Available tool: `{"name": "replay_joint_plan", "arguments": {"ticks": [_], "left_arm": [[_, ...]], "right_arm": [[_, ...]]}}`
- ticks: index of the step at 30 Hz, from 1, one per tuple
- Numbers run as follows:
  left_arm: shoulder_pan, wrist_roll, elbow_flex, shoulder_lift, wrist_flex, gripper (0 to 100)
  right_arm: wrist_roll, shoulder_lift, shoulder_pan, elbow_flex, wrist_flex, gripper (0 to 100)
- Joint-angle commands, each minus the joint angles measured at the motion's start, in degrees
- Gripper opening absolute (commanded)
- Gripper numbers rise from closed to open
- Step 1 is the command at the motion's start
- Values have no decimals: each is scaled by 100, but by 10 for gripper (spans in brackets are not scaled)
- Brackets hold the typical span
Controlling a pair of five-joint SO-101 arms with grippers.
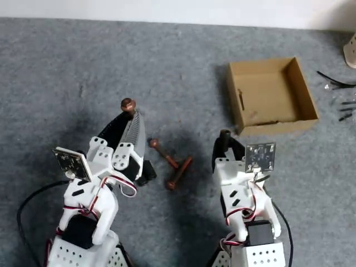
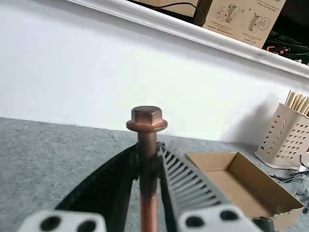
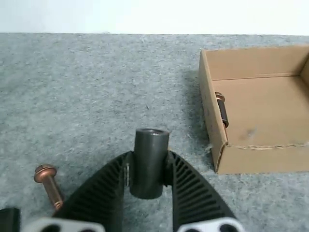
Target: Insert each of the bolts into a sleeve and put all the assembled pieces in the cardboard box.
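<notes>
Evidently left gripper (image 2: 147,157) clenched bolt (image 2: 147,121) by shank, head up; right gripper (image 3: 148,166) gripped sleeve (image 3: 151,140) upright, near cardboard box (image 3: 210,116). Judged risks: shank tilted against bore could jam; push could pivot bolt in jaws or knock sleeve loose.

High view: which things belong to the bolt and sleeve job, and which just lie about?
Job: bolt in left claw; sleeve in right claw; loose bolt; second loose bolt; cardboard box; assembled piece inside it.
Lying about: black cables; white holder.
</notes>
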Motion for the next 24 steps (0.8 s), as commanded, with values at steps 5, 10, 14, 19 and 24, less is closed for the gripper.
{"name": "replay_joint_plan", "arguments": {"ticks": [5, 10, 14, 19, 24], "left_arm": [[-66, -9, 549, -92, -1354, 6], [-57, -18, 804, -92, -2242, 6], [-13, 9, 796, -92, -2655, 6], [576, 18, 787, -92, -3042, 6], [1218, 18, 804, -92, -3209, 6]], "right_arm": [[70, -84, -813, 673, -1112, 5], [132, -84, -1376, 673, -1815, 5], [703, -84, -1534, 673, -1895, 5], [791, -84, -1534, 673, -1824, 5], [1108, -84, -1675, 673, -1604, 5]]}}
